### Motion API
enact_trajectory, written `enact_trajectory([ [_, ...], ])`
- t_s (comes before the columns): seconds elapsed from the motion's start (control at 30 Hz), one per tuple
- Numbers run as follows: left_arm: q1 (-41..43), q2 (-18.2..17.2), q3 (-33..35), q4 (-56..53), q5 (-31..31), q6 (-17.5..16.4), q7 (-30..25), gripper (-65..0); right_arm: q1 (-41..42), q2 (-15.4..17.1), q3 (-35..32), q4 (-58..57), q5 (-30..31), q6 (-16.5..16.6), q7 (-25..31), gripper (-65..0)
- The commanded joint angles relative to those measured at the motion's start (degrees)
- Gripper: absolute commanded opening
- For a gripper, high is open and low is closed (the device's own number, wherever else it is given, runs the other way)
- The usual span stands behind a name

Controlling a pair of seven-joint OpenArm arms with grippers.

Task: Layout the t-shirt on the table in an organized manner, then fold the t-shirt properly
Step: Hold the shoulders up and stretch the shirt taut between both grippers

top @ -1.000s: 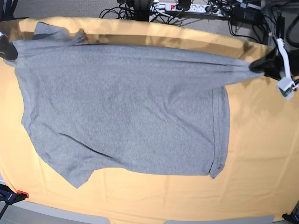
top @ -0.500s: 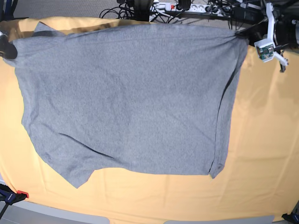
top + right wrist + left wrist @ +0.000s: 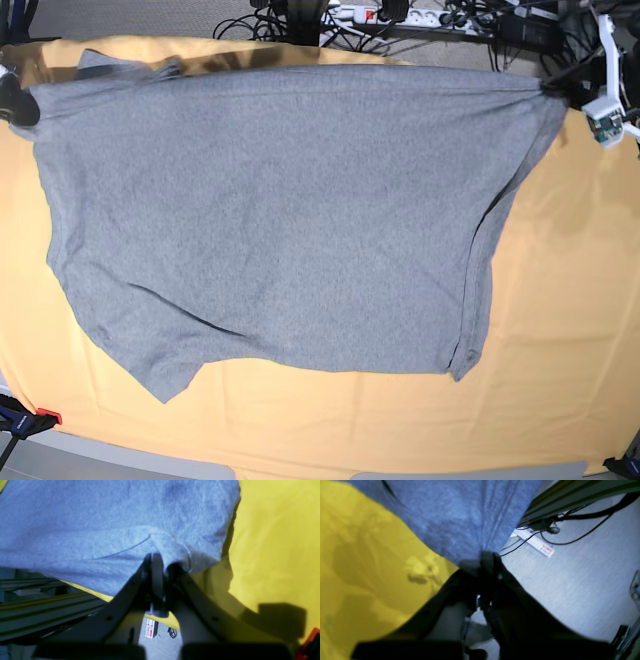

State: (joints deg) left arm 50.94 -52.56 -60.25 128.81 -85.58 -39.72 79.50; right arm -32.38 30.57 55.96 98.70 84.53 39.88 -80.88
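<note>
The left gripper (image 3: pixel 487 559) is clamped on a bunched corner of the t-shirt (image 3: pixel 270 220); the right gripper (image 3: pixel 160 560) pinches the opposite corner, jaws closed on grey fabric; between the 2 grippers the edge is stretched taut, the rest spreading plain side up over the table (image 3: pixel 560 330) below them.

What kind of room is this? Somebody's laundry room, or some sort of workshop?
Most likely a robotics lab, not a laundry room. Two robot arms stretch a grey t-shirt over a cloth-covered table, and the carpeted floor behind holds power strips and tangled cables.
</note>
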Motion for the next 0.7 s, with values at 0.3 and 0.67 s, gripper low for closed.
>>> enact_trajectory([
  [0.3, -6.29, -0.92, -0.74, -15.1, 0.58, -0.28, 0.5, -65.0, -0.15, 0.72, 0.61, 0.72, 0.47, 0.12, 0.88, -65.0],
  [0.67, -7.3, -0.79, -0.61, -10.12, 0.58, -0.28, -1.88, -65.0, -0.13, 0.72, 0.61, 0.72, 0.47, 0.12, 0.88, -65.0],
])
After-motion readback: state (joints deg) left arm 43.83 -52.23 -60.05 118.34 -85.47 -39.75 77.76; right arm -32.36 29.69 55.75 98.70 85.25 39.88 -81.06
